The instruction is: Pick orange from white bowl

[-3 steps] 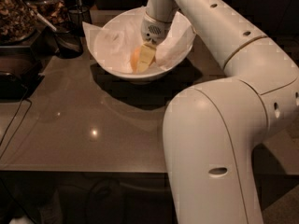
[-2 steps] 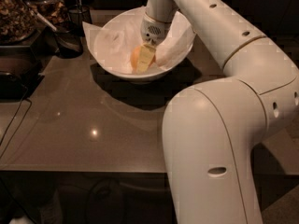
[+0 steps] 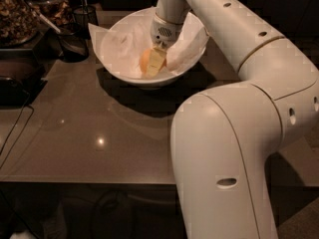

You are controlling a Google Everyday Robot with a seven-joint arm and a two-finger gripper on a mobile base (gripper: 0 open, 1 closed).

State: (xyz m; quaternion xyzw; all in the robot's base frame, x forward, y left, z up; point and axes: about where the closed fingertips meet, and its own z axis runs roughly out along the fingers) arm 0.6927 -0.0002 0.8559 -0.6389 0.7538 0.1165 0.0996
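The white bowl (image 3: 149, 81) stands at the back middle of the brown table (image 3: 89, 133), lined with crumpled white paper (image 3: 117, 44). The orange (image 3: 144, 60) lies low in the bowl, partly hidden by the gripper. My gripper (image 3: 152, 66) reaches down into the bowl from the upper right and sits right at the orange, against its right side.
My white arm (image 3: 239, 148) fills the right front of the view. A small dark cup with a spoon (image 3: 74, 43) and a jar of brown bits (image 3: 17, 14) stand to the bowl's left. A black cable (image 3: 15, 131) runs over the table's left edge.
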